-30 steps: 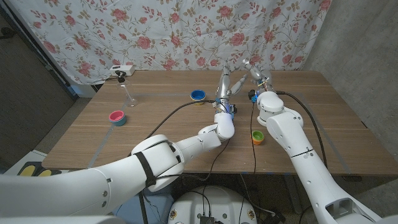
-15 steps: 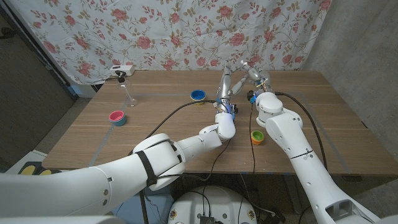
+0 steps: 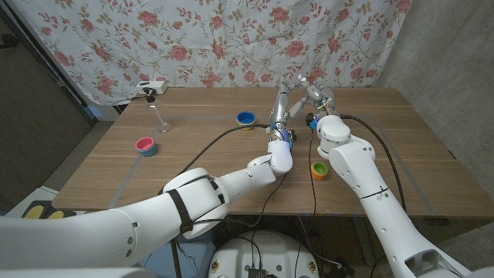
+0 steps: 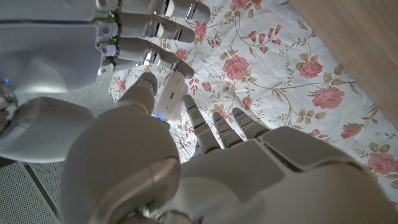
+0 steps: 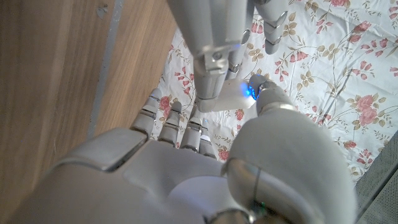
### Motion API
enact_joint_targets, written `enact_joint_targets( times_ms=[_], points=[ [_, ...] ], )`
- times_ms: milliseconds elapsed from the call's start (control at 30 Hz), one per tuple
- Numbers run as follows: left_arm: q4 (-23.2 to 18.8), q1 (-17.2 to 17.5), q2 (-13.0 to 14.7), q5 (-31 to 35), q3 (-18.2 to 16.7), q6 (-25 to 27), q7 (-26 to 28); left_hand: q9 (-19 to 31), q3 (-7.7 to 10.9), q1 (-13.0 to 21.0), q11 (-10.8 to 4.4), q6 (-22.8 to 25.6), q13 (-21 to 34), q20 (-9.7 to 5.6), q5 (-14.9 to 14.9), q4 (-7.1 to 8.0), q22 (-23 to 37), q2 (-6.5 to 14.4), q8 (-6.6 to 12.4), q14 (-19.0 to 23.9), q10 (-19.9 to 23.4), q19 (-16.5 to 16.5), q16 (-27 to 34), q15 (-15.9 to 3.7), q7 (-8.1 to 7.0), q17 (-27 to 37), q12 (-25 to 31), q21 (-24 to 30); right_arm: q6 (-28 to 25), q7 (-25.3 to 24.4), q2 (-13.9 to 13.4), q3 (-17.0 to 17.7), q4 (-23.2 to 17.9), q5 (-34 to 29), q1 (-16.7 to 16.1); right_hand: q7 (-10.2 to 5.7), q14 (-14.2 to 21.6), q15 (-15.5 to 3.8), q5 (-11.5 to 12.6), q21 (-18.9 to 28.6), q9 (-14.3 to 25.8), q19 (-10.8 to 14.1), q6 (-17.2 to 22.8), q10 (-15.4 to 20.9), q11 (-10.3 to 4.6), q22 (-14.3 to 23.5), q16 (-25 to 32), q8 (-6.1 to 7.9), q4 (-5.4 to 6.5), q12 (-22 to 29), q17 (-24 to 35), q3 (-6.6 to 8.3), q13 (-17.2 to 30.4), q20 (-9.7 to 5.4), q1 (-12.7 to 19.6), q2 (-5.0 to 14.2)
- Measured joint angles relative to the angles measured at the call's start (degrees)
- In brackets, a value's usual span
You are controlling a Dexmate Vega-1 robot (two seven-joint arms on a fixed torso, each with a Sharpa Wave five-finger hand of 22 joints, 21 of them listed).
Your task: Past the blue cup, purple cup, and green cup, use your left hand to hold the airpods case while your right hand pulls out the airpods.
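Both hands are raised over the far middle of the table, past the cups. My left hand (image 3: pixel 281 105) stands upright and pinches a small white airpods case (image 4: pixel 173 94) between its thumb and fingers. My right hand (image 3: pixel 313 91) meets it from the right. Its fingertips (image 4: pixel 176 67) touch the top end of the case (image 5: pixel 225 98) and its thumb (image 5: pixel 273 93) presses the case's side. No earbud can be made out. The blue cup (image 3: pixel 245 118) sits left of the hands, the green cup (image 3: pixel 319 169) stands near the right forearm, and the pinkish purple cup (image 3: pixel 144 145) is far left.
A clear slim glass (image 3: pixel 160 116) and a small white device (image 3: pixel 152 87) stand at the back left. Black cables (image 3: pixel 224 135) run across the table towards the hands. A floral curtain (image 3: pixel 208 46) hangs close behind the far edge.
My right hand has edged slightly left, touching the case in my left hand. The left hand has stayed almost still, and the cups have not moved.
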Motion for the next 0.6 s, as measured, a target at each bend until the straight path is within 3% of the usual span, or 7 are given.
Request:
enact_joint_targets(
  times_ms=[600],
  points=[
    [-0.08,0.42,-0.23,0.30,-0.65,0.09,0.18,0.00,-1.49,0.30,-0.09,0.00,1.14,0.52,-0.23,0.38,0.00,0.30,0.38,2.58,3.99,0.51,0.77,-0.74,-0.62,0.30,1.78,0.05,1.54,-0.18,0.20,0.03,0.45,-0.34,-0.30,0.00,0.00,0.00,-0.43,0.00,0.00,0.01,0.00,-0.19,-0.19,0.00,0.00,0.00,0.00,0.32,0.00,0.00,-0.08,0.00,-0.24,0.22]
  ],
)
